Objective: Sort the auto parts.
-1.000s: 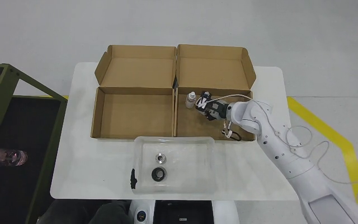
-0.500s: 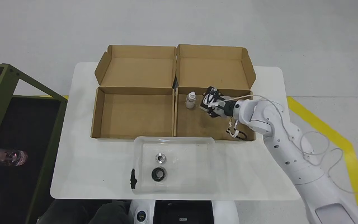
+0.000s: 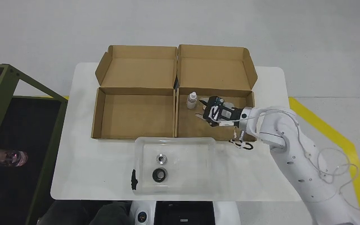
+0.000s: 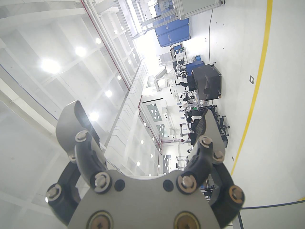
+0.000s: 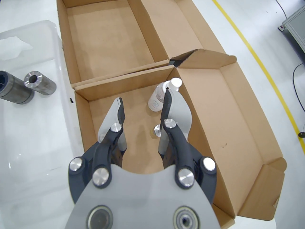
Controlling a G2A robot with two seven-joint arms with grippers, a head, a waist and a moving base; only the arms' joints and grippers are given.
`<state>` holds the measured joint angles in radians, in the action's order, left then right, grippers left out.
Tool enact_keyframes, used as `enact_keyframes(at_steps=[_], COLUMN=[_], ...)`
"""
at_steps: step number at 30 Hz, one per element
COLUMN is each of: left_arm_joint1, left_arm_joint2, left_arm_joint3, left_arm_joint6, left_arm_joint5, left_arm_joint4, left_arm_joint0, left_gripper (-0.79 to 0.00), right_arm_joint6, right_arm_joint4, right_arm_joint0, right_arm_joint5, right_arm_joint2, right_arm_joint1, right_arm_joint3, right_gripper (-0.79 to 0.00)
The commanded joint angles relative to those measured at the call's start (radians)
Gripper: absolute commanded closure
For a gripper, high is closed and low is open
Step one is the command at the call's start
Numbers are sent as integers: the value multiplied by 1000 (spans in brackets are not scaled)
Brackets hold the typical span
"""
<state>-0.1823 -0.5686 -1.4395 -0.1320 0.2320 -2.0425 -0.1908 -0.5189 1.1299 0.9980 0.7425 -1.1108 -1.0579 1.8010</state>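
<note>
My right gripper (image 3: 203,111), open and empty, hangs over the right-hand cardboard box (image 3: 194,128). The silver cylinder (image 3: 161,158) and dark cylinder (image 3: 160,175) stand upright in the clear tray (image 3: 174,139), toward the frame's lower left.

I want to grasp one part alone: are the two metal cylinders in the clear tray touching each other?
Apart. The top view shows a strip of bare tray between the silver cylinder and the dark cylinder.

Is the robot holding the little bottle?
No, the right gripper has open fingers with nothing between, and the bottle stands in the box.
</note>
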Motion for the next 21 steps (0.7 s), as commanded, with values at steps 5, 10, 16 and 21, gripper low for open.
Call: enact_keyframes(at_steps=[5,10,16,21], left_arm_joint1=[0,0,0,0], left_arm_joint2=[0,0,0,0], left_arm_joint3=[0,0,0,0], left_arm_joint6=[0,0,0,0], left_arm_joint5=[0,0,0,0], left_arm_joint4=[0,0,0,0], left_arm_joint0=[0,0,0,0], left_gripper=[-785,-785,-785,-785], right_arm_joint6=[10,10,12,15], right_arm_joint4=[-1,18,38,62], right_arm_joint0=[34,50,57,47], right_arm_joint5=[32,39,61,69], right_arm_joint2=[11,36,102,161], right_arm_joint1=[4,4,-2,-11], right_arm_joint3=[75,120,149,149], right_gripper=[-302,-296,-299,-299])
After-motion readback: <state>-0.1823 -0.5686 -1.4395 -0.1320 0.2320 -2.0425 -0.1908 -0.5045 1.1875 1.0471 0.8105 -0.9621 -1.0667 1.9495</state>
